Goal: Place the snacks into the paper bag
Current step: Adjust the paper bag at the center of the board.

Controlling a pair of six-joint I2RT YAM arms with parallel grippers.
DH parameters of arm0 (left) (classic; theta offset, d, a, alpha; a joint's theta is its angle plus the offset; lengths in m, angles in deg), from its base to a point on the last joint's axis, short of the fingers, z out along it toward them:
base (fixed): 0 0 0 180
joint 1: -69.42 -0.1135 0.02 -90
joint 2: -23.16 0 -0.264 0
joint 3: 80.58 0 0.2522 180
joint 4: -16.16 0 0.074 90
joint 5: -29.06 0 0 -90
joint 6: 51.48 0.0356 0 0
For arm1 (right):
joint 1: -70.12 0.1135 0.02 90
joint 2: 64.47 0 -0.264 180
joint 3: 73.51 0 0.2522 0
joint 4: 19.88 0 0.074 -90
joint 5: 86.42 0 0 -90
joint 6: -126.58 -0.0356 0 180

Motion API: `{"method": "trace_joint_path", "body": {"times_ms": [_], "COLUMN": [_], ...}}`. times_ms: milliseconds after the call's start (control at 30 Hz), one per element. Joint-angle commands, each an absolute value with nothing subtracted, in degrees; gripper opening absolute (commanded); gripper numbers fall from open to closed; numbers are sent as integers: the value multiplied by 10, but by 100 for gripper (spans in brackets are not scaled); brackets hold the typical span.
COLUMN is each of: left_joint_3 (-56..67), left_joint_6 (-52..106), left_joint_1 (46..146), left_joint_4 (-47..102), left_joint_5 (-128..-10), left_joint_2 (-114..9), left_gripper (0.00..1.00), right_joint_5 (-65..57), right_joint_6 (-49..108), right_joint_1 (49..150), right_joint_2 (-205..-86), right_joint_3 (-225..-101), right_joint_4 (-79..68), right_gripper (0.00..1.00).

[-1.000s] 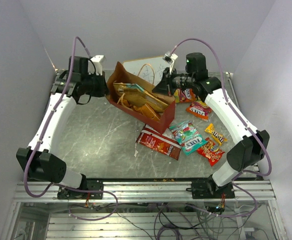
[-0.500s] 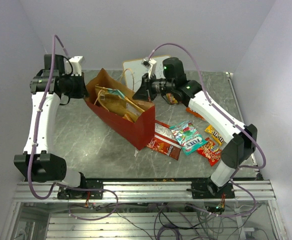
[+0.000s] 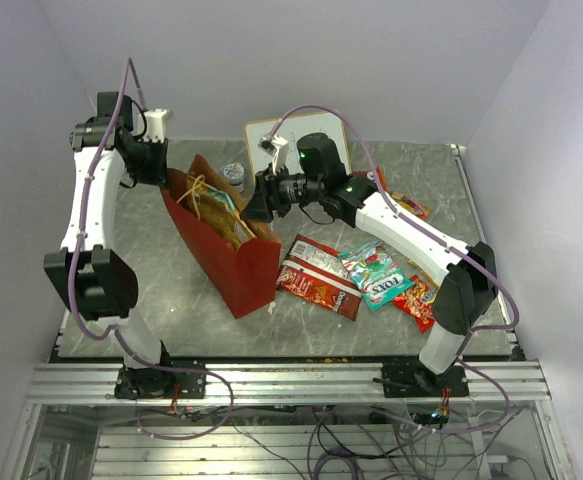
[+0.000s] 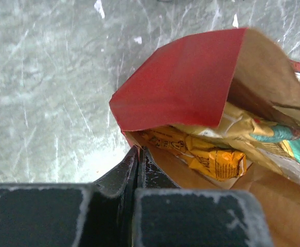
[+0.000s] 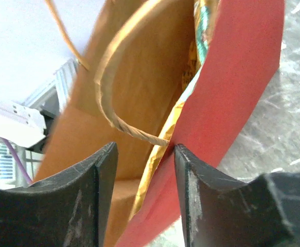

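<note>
Two white-and-black arms trailing lilac cables
The left arm [image 3: 83,200] and right arm [image 3: 411,235] have smooth white link shells between chunky black joint housings, and each stands on a black base [image 3: 143,380]; a lilac cable [image 3: 321,112] loops from each wrist, which carries a small white camera block [image 3: 271,145]; the gripper fingers [image 5: 88,206] are matte black, wedge-shaped, with scuffed and whitened edges

Below and left of the left fingers [image 4: 113,180]: grey marbled tabletop [image 4: 47,77], veined white (scuffed too). Beyond the right fingers [image 5: 88,180], up and left: plain pale wall [image 5: 16,31]. Same lilac-white on three sides; soft, even light; aluminium rails [image 3: 291,385] well apart from either pair.
</note>
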State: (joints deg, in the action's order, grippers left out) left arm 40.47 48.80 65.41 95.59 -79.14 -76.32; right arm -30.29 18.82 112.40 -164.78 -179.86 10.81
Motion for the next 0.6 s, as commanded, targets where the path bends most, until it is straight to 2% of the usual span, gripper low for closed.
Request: {"method": "trace_joint_path", "body": {"times_ms": [0, 133, 267, 367, 567], "left_joint_3": [504, 588, 655, 671, 657], "left_joint_6": [512, 510, 510, 516, 507], "left_joint_1": [689, 716, 723, 724, 725], "left_joint_4": [979, 992, 995, 990, 923], "left_joint_5": [-797, -792, -794, -791, -795], "left_joint_2": [-816, -877, -922, -933, -886], "left_gripper": [7, 7, 9, 19, 41], "right_joint_5": [-262, -238, -278, -340, -406], "right_joint_6": [222, 244, 238, 228, 218], "right_joint_1": [1124, 1125, 1124, 1124, 1125], "right_joint_2": [-1617, -1597, -1588, -1585, -1585], "right_joint_3": [-1768, -1740, -1724, -1712, -1701], "right_joint_4": [109, 110, 95, 76, 51], "right_gripper": [50, 58, 68, 74, 77]}}
